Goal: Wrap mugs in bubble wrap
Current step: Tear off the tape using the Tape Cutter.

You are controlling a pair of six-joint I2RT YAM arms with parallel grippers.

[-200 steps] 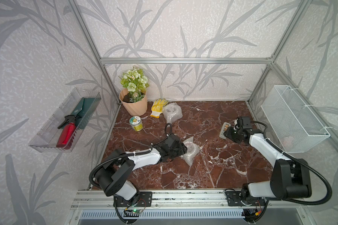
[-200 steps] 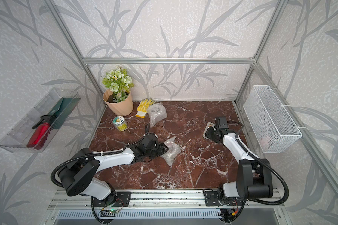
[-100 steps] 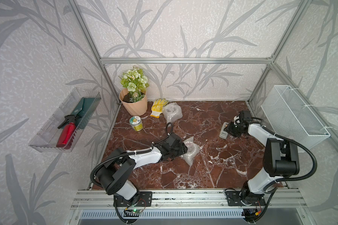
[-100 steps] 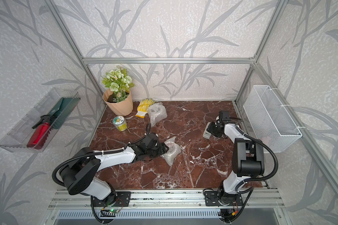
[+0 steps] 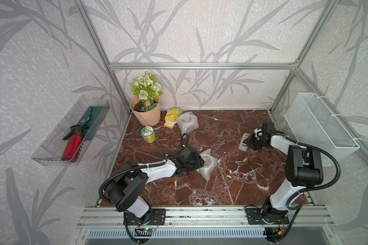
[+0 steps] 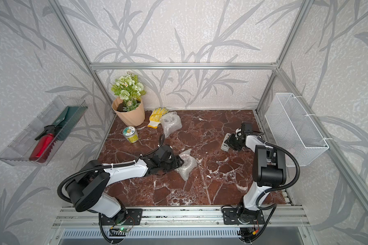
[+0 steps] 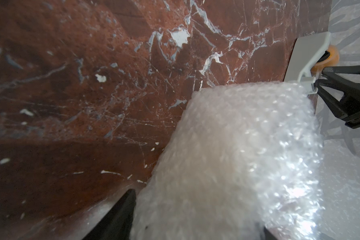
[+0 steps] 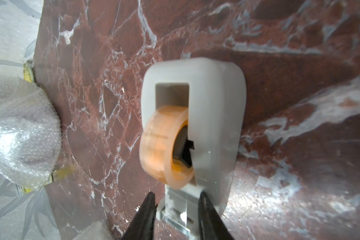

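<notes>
**A:** Where does the mug sit?

**B:** No bare mug shows. Mid-counter (image 5: 232, 186) lies a bubble-wrap bundle (image 5: 208, 164), and I judge one mug is inside. The left pincer (image 5: 201, 163) is clamped on it, jaws wide, with wrap filling the gap. A second bundle (image 5: 187, 122) rests by the back wall, touching the yellow glove (image 5: 172, 117).

**A:** And the right pincer (image 8: 177, 195)?

**B:** It's at the tape dispenser (image 8: 216, 104), by the counter's right edge. The jaws stand partly apart, flanking the clear front lip. I cannot tell whether they pinch it.

**A:** So what does the next move turn on?

**B:** The dispenser points straight away from that pincer, long axis in line with it and the orange tape roll (image 8: 160, 145) just past the tips. The held bundle lies well apart, toward the robot's left. The right arm is nearer the tape and the left nearer the bundle, so the tape likely has to cross that gap.

**A:** Containers?

**B:** The wire basket (image 5: 319, 127) on the right wall: contents unclear. The clear tray (image 5: 51, 148) on the left wall holds a red bottle (image 5: 71, 146). The pot (image 5: 146, 115) holds flowers.
</notes>
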